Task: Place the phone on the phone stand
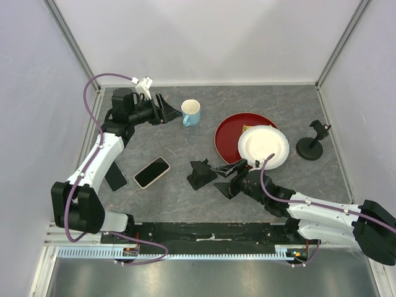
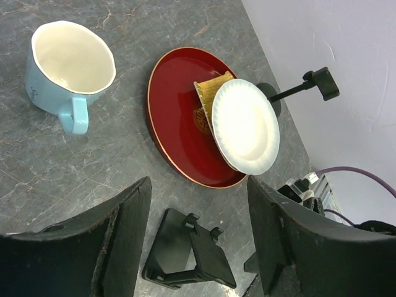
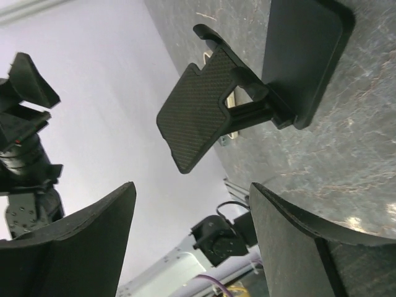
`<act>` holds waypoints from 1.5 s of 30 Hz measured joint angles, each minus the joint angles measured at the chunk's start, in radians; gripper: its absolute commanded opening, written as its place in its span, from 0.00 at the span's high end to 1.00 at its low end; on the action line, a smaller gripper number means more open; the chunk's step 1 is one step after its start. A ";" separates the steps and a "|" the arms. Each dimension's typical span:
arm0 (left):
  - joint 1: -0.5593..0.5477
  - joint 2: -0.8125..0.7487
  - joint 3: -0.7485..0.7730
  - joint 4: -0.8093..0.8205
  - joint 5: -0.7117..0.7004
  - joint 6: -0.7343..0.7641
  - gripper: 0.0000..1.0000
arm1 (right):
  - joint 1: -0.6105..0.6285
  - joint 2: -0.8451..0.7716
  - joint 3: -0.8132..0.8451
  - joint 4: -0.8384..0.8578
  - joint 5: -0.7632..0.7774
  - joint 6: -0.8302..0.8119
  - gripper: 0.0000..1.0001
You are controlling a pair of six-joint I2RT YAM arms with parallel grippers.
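The phone (image 1: 151, 172), with a dark screen and pale case, lies flat on the grey table to the left of centre. The small black wedge phone stand (image 1: 201, 174) stands to its right, unfolded and empty. It also shows in the left wrist view (image 2: 185, 250) and the right wrist view (image 3: 198, 117). My left gripper (image 1: 175, 114) is open and empty, raised at the back beside the mug, far from the phone; it also shows in its wrist view (image 2: 198, 241). My right gripper (image 1: 226, 179) is open and empty, low, just right of the stand, also seen in its wrist view (image 3: 192, 241).
A light blue mug (image 1: 191, 112) stands at the back. A red plate (image 1: 230, 133) carries a tilted white paper plate (image 1: 263, 146) at the right. A taller black pole stand with a clamp (image 1: 311, 143) stands at the far right. A dark flat object (image 1: 115, 177) lies by the left arm.
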 measured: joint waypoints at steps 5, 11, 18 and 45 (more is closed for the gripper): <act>0.000 0.000 0.000 -0.002 -0.005 0.000 0.31 | 0.036 0.045 0.000 0.044 0.089 0.082 0.28; 0.003 -0.007 0.000 -0.002 -0.014 0.000 0.32 | 0.061 0.187 0.028 0.090 0.121 0.129 0.34; 0.019 -0.011 0.000 -0.002 -0.026 -0.006 0.32 | 0.086 0.309 0.045 0.209 0.155 0.144 0.50; 0.125 -0.011 -0.021 0.094 0.046 -0.129 0.36 | 0.105 0.430 0.068 0.361 0.266 0.161 0.80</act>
